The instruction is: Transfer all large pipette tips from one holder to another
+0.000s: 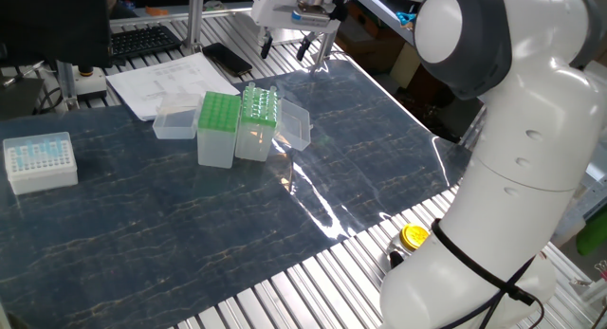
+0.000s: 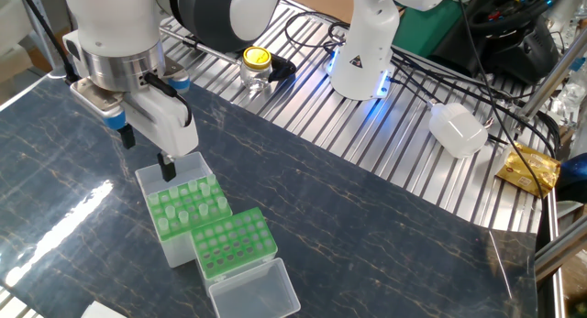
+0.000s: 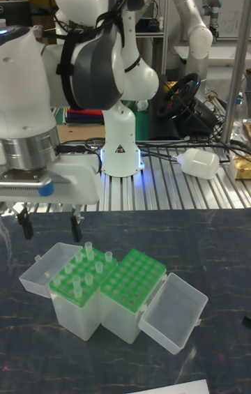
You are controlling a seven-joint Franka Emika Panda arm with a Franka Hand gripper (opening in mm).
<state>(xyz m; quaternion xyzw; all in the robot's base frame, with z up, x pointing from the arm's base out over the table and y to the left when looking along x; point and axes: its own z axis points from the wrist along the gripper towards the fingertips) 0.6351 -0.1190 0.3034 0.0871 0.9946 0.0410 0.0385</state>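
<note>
Two green racks stand side by side on the dark mat. One rack point(image 1: 256, 120) point(image 2: 174, 222) point(image 3: 82, 289) holds several large pipette tips point(image 1: 258, 101) point(image 2: 190, 201) point(image 3: 89, 263), standing upright as pale cones. The other rack point(image 1: 217, 113) point(image 2: 235, 244) point(image 3: 132, 275) shows only empty holes. My gripper point(image 1: 284, 48) point(image 2: 148, 151) point(image 3: 51, 226) hangs open a little above the far edge of the rack with tips, with nothing between its fingers.
Clear hinged lids point(image 1: 174, 122) point(image 1: 296, 125) point(image 3: 174, 312) lie open beside the racks. A white box point(image 1: 40, 161) of small pale-blue tips sits at the mat's left. Papers point(image 1: 166, 82), a phone point(image 1: 226, 59) and a yellow-lidded jar point(image 2: 257, 66) lie off the mat.
</note>
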